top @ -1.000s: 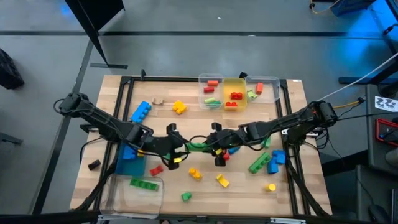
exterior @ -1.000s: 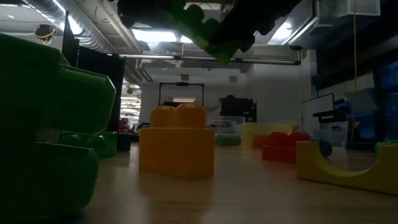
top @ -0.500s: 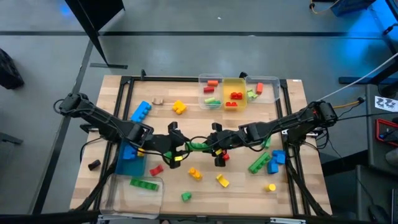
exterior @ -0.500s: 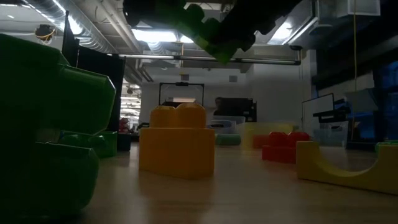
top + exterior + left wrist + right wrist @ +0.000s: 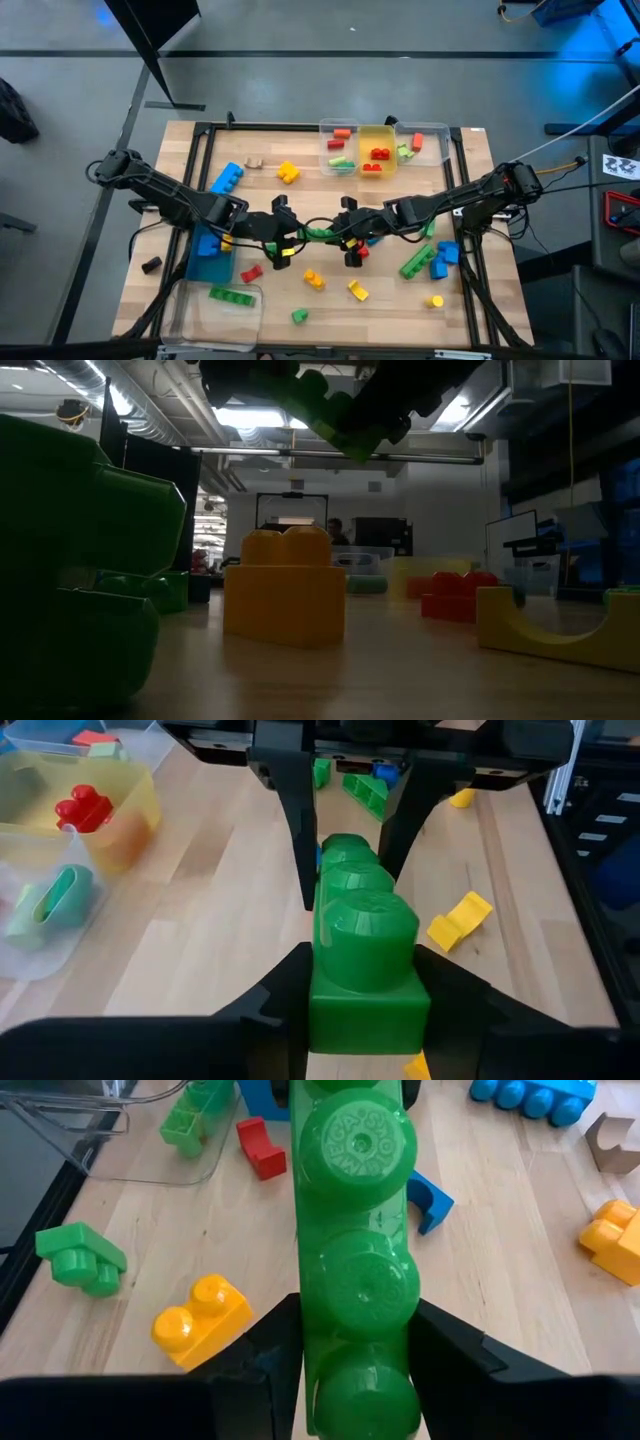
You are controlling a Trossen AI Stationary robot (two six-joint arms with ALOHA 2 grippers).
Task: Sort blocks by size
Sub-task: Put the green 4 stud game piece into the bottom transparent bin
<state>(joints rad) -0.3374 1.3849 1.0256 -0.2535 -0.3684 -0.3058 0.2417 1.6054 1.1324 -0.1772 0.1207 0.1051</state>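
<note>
A long green studded bar (image 5: 320, 235) hangs above the middle of the table, lying left to right with its studs up. My left gripper (image 5: 288, 232) is shut on its left end and my right gripper (image 5: 350, 236) on its right end. The left wrist view shows the bar (image 5: 365, 950) running away from my left gripper (image 5: 365, 1020) to the right arm's fingers beyond. In the low view the bar (image 5: 325, 410) hangs high above the tabletop. Other blocks lie loose on the table. My left gripper pinches the bar's left end by its two long sides (image 5: 320, 1015) between its two fingers (image 5: 285, 995). The fingers come from the table's left, slanting down, and lie along the bar. The bar is lifted clear of the table. My right gripper pinches the bar's right end by its two long sides (image 5: 305, 1365) between its two fingers (image 5: 265, 1355). The fingers come from the table's right, slanting down, along the bar. The bar is clear of the table, studs up.
Clear bins and a yellow bin (image 5: 378, 150) with small blocks stand at the far edge. A clear bin (image 5: 215, 305) holding a green block sits at the near left, beside a blue one (image 5: 208, 245). Loose blocks include blue (image 5: 227, 180), yellow (image 5: 288, 172), green (image 5: 415, 262), orange (image 5: 314, 279).
My left gripper's fingers have shut onto the left end of the green bar, which my right gripper has kept holding still above the table. Neither arm has shifted its place.
</note>
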